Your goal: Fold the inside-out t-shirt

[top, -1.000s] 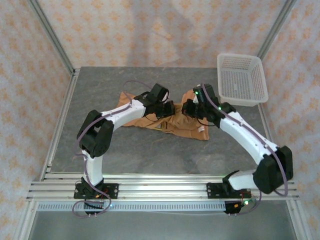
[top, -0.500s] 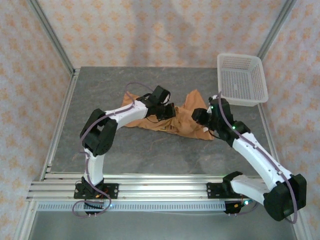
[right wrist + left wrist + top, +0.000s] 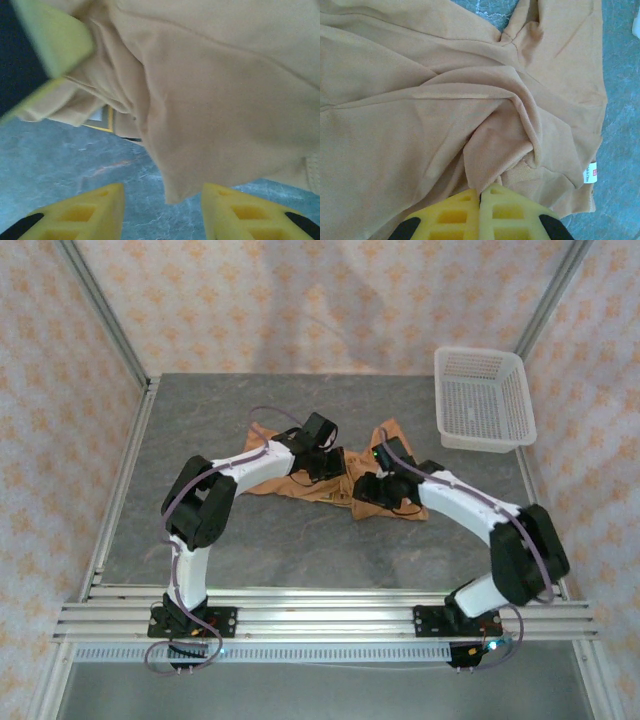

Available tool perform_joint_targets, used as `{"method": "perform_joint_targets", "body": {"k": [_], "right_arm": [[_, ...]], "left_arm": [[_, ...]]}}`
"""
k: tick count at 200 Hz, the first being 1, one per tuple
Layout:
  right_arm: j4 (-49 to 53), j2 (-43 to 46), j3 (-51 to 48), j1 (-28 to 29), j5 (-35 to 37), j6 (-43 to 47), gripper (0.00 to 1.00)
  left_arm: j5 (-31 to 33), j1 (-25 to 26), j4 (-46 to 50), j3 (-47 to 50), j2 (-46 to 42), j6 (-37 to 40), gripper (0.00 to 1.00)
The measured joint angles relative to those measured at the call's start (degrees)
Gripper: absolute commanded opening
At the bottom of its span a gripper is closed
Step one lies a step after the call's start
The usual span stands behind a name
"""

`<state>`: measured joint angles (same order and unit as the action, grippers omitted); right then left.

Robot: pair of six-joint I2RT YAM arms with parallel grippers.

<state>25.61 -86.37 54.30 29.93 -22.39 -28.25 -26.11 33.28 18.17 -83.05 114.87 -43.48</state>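
Observation:
The inside-out t-shirt [image 3: 320,483] lies crumpled mid-table, orange-tan, with a small white label [image 3: 590,173] at one hem. My left gripper [image 3: 334,464] sits on its middle, and in the left wrist view the yellow fingertips [image 3: 481,194] are shut with a fold of the shirt [image 3: 445,100] pinched between them. My right gripper [image 3: 366,490] is at the shirt's near edge. In the right wrist view it [image 3: 162,210] stands open, low over the grey table, and a hanging corner of the shirt [image 3: 200,100] dips into the gap without being clamped.
A white mesh basket [image 3: 483,398] stands at the back right of the grey table [image 3: 200,430]. A metal frame rail [image 3: 330,615] runs along the near edge. A yellow finger of the other gripper [image 3: 55,35] shows at the right wrist view's upper left.
My right gripper has opened; its arm swung out to the right, then back left to the shirt's near edge. The left gripper stays shut on the cloth, almost unmoved.

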Motion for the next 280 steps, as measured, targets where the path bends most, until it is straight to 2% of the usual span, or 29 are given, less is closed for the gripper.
{"method": "perform_joint_targets", "body": {"k": [11, 32, 63, 122, 150, 169, 179, 186, 231, 260, 280], "right_arm": [[-0.44, -3.1, 0.52, 0.04, 0.37, 0.07, 0.34], [-0.94, -8.37, 2.8, -0.5, 1.84, 0.7, 0.0], [-0.66, -9.94, 6.23, -3.34, 2.69, 1.14, 0.0], [2.34, 1.16, 6.27, -11.43, 3.67, 5.25, 0.0], [0.74, 1.88, 2.45, -16.24, 1.18, 5.33, 0.0], [-0.09, -0.5, 1.49, -17.64, -0.59, 5.16, 0.0], [-1.31, -1.86, 1.49, -17.75, -1.7, 4.94, 0.0], [-2.19, -2.71, 1.49, -17.75, -2.78, 4.79, 0.0], [-7.37, -3.8, 0.94, -17.75, -7.19, 2.84, 0.0], [-9.03, -3.8, 0.02, -17.75, -8.2, 2.01, 0.0], [-9.22, -3.8, -0.26, -17.75, -8.55, 1.64, 0.0]], "left_arm": [[0.02, 0.0, 0.02, 0.0, 0.0, 0.02, 0.0], [0.04, 0.0, 0.22, 0.0, 0.0, 0.04, 0.0], [0.76, 0.0, 1.2, 0.0, -0.02, 0.48, 0.0], [1.44, -0.04, 2.21, 0.07, -0.11, 1.55, 0.0], [1.03, 0.39, 2.19, 0.04, -0.11, 1.64, 0.0], [0.79, 1.14, 2.21, 0.04, -0.17, 2.38, 0.35], [0.74, 1.4, 2.21, 0.13, -0.39, 2.58, 0.47], [0.42, 1.53, 2.14, 0.42, -0.87, 2.71, 0.5], [-2.45, 3.39, -2.25, 3.67, -6.29, -1.99, 0.43], [-3.76, 6.4, -6.38, 3.26, -5.07, -5.92, 0.34], [-4.37, 7.82, -8.37, 2.05, -1.84, -7.76, 0.33]]}}
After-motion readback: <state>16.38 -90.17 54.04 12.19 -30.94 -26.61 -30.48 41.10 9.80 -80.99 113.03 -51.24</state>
